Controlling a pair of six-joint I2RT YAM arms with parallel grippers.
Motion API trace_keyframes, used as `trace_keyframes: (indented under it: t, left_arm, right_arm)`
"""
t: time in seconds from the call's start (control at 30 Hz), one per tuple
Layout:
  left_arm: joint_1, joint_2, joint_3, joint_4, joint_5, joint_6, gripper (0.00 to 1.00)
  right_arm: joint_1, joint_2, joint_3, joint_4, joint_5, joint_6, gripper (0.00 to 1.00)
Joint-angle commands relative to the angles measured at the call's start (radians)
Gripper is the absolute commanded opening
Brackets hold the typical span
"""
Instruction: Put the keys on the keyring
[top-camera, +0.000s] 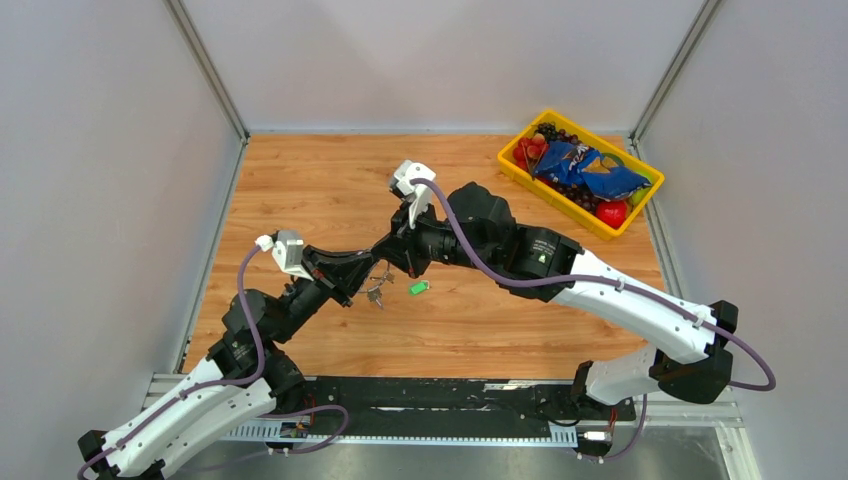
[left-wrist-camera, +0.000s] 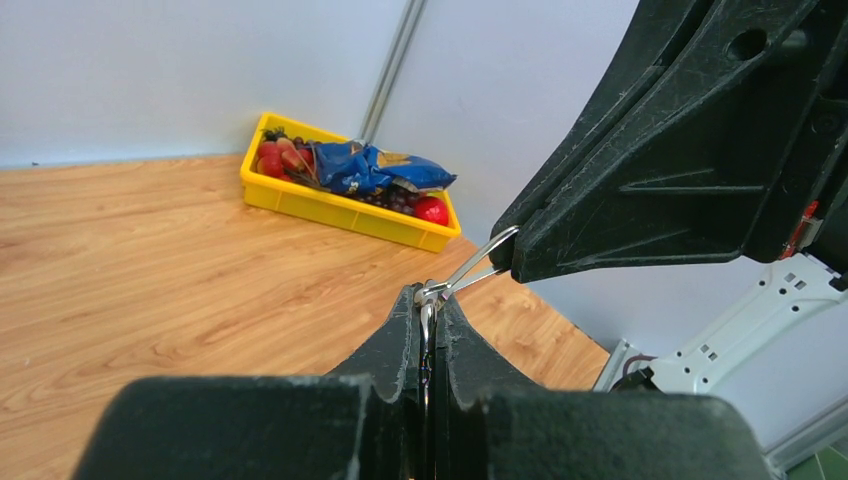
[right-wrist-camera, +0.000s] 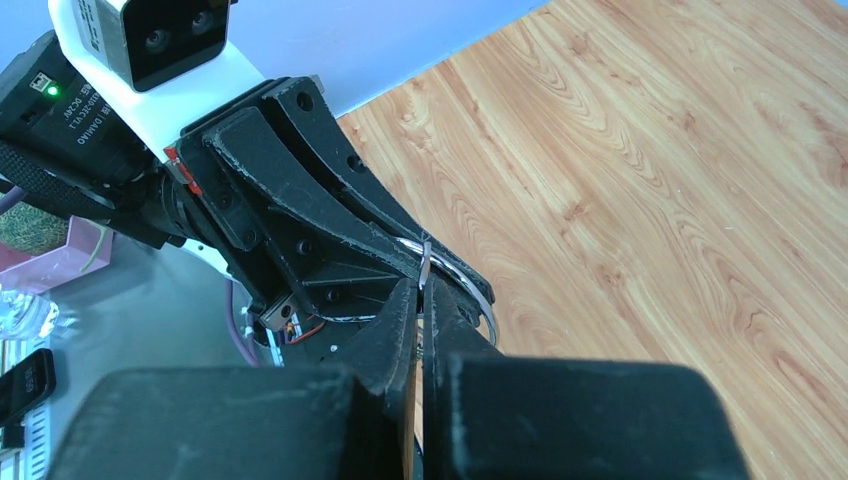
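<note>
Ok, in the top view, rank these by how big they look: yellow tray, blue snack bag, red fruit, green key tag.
1. yellow tray
2. blue snack bag, lying inside the tray
3. red fruit
4. green key tag, clearly the smallest

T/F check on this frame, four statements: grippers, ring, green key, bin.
1. The left gripper and the right gripper both pinch the keyring. True.
2. The green-tagged key hangs on the ring. False: it appears to lie on the table, apart from the ring, just right of where the grippers meet.
3. The yellow bin sits in the far right corner. True.
4. The bin is empty. False: it holds a blue bag and fruit.
</note>
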Motion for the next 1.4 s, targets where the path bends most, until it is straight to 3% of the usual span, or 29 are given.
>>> trace_keyframes:
  t: [0.0, 0.1, 0.33, 0.5, 1.07, 1.37]
  left_arm:
    - [-0.004, -0.008, 0.030, 0.037, 0.005, -0.016, 0.00]
    - [-0.003, -0.013, 0.024, 0.039, 0.017, -0.005, 0.01]
    - [-0.003, -0.023, 0.023, -0.030, 0.100, 0.100, 0.42]
    - [-0.003, -0.029, 0.032, -0.099, 0.129, 0.198, 0.52]
    - [-0.003, -0.088, 0.014, -0.094, 0.153, 0.302, 0.54]
    - [-0.003, -0.087, 0.018, -0.084, 0.161, 0.328, 0.47]
  right_arm:
    - [0.017, -0.001, 0.054, 0.002, 0.037, -0.014, 0.00]
    - [0.028, 0.005, 0.066, -0.010, 0.037, -0.021, 0.00]
    - [0.029, 0.045, 0.151, -0.122, 0.056, 0.013, 0.00]
    - [0.029, 0.080, 0.226, -0.221, 0.056, 0.034, 0.00]
    - [0.029, 0.207, 0.437, -0.483, 0.023, 0.069, 0.00]
    - [0.029, 0.232, 0.483, -0.538, 0.014, 0.087, 0.00]
